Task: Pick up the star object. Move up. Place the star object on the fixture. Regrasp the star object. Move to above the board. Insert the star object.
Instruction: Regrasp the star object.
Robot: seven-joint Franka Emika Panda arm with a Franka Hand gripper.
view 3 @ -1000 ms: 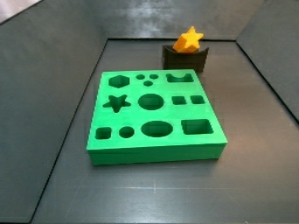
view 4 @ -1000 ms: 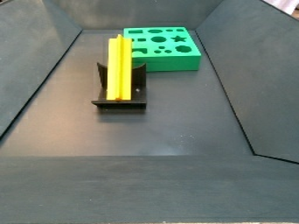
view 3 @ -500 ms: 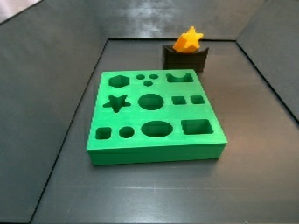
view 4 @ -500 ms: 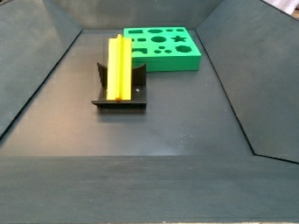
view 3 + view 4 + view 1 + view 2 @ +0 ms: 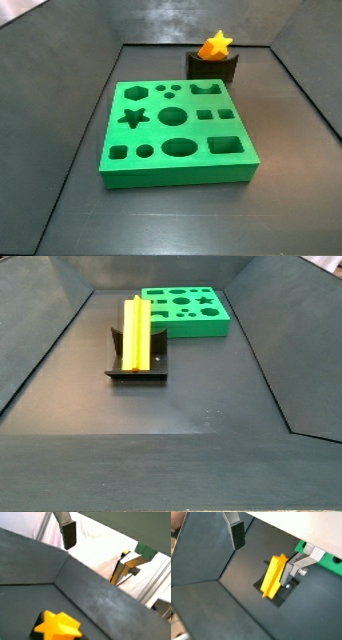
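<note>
The orange-yellow star object (image 5: 217,43) lies on the dark fixture (image 5: 211,68) behind the green board (image 5: 174,150). In a side view the star object (image 5: 135,331) looks like a long bar across the fixture (image 5: 136,374), with the board (image 5: 187,322) behind it. The gripper does not show in either side view. In both wrist views the gripper (image 5: 103,549) (image 5: 264,554) is open and empty, well above the star object (image 5: 59,626) (image 5: 272,576). The fixture's base (image 5: 282,594) shows under the bar.
Dark grey walls (image 5: 54,326) slope up around the dark floor (image 5: 174,406). A corner of the board (image 5: 328,565) shows past one finger (image 5: 298,564) in a wrist view.
</note>
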